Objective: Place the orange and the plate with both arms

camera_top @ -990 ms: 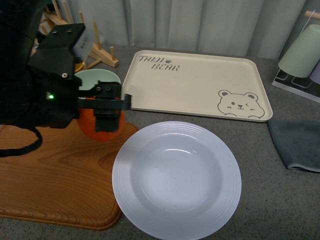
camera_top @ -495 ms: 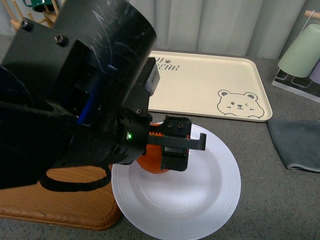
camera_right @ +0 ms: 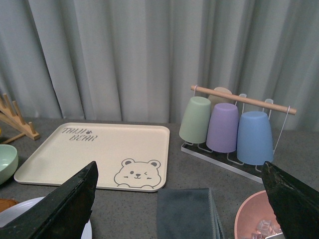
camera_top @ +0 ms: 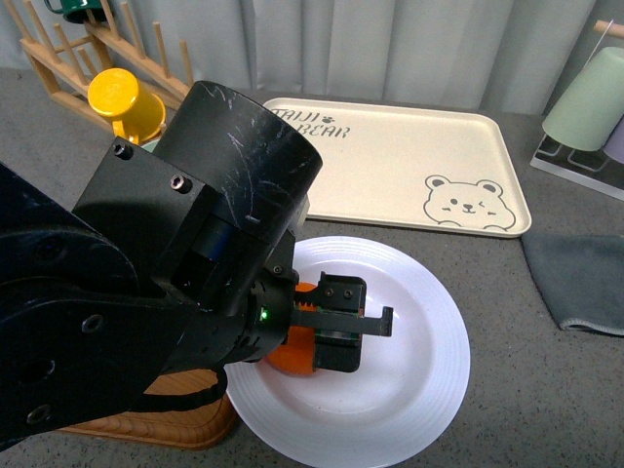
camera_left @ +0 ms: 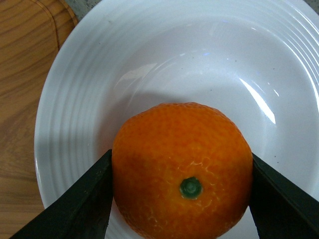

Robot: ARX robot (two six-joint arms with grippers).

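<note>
My left gripper (camera_top: 331, 336) is shut on the orange (camera_top: 292, 353) and holds it low over the left half of the white plate (camera_top: 429, 341). In the left wrist view the orange (camera_left: 182, 169) fills the space between the two black fingers (camera_left: 87, 199), green stem dot facing the camera, with the plate's bowl (camera_left: 199, 64) right beneath; I cannot tell whether it touches. The big black left arm hides the plate's left part in the front view. My right gripper (camera_right: 179, 199) is open and empty, raised off to the right; a sliver of the plate (camera_right: 15, 209) shows there.
A cream bear tray (camera_top: 390, 166) lies behind the plate. A wooden board (camera_top: 166, 424) is at the left, a yellow mug (camera_top: 127, 97) and wooden rack behind it. A grey cloth (camera_top: 580, 278), a cup rack (camera_right: 229, 124), a pale green bowl (camera_right: 6, 159) and a pink bowl (camera_right: 256, 216) stand to the right and around.
My left arm has carried the orange rightward from over the wooden board to above the plate, then lowered it into the plate's bowl.
</note>
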